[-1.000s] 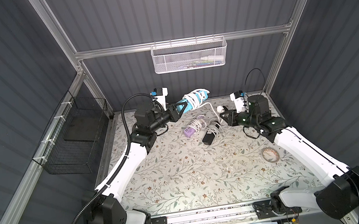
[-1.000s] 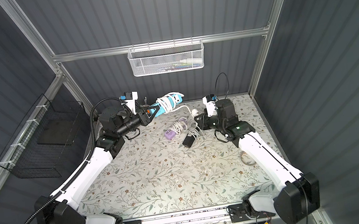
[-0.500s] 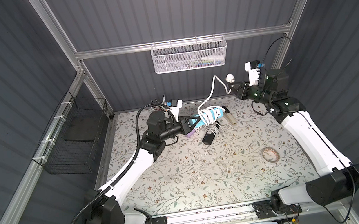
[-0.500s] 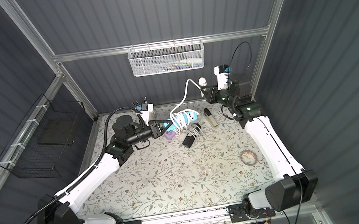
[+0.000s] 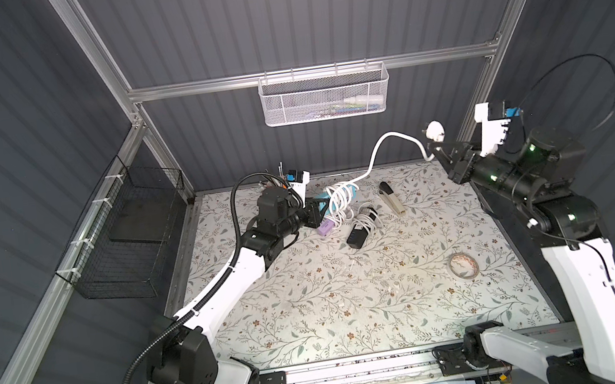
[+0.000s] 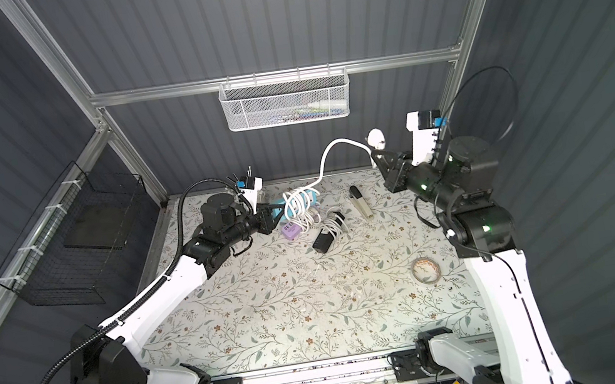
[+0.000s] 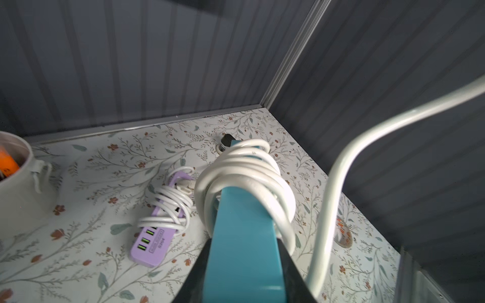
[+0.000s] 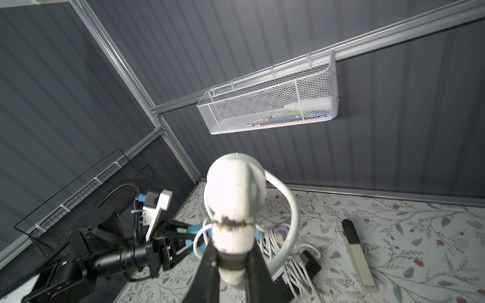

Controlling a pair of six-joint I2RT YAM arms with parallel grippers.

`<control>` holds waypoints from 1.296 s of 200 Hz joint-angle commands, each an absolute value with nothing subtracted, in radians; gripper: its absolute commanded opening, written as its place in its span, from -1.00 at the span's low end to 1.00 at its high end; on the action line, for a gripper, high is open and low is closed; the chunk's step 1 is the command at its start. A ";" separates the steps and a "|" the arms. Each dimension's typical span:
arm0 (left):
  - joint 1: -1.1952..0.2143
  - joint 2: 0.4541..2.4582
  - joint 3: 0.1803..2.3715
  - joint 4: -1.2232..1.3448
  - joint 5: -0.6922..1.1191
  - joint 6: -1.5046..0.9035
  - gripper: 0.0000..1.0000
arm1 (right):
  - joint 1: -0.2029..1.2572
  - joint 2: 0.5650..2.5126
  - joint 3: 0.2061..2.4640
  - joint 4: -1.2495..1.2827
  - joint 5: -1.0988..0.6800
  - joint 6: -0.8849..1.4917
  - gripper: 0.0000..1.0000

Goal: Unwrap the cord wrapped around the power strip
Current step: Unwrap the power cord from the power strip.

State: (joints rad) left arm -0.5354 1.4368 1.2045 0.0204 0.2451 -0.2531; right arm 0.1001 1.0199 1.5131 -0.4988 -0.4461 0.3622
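— Where's the power strip (image 7: 242, 236)?
— Held well above the far side of the floral table (image 5: 352, 296); the left gripper (image 5: 319, 209) is clamped on its teal end; white cord (image 7: 244, 168) coils wrap its middle.
— And the right gripper (image 8: 232, 265)?
— Raised near the back right post; its jaws are closed on the cord's plug (image 8: 235, 189); the freed length arcs from the coils up to it.

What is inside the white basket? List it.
Through the basket mesh: a white item, a green one, a blue one. Mesh blurs them; what they are cannot be told.
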 commanded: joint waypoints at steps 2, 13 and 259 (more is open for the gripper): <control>-0.519 1.444 1.307 0.078 0.215 -0.105 -1.00 | 0.094 0.975 1.421 -0.580 -0.441 0.365 -1.00; -0.504 1.456 1.342 0.068 0.239 -0.089 -1.00 | 0.094 0.946 1.357 -0.587 -0.429 0.367 -1.00; -0.419 1.281 1.244 0.298 0.383 -0.181 -1.00 | -0.393 1.021 0.689 -0.405 -0.438 0.586 -1.00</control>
State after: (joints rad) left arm -0.4244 1.3315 1.2457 0.1806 0.4175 -0.1799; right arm -0.2955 0.9932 0.7322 -0.4767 -0.3317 0.5289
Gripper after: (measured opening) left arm 0.330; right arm 0.149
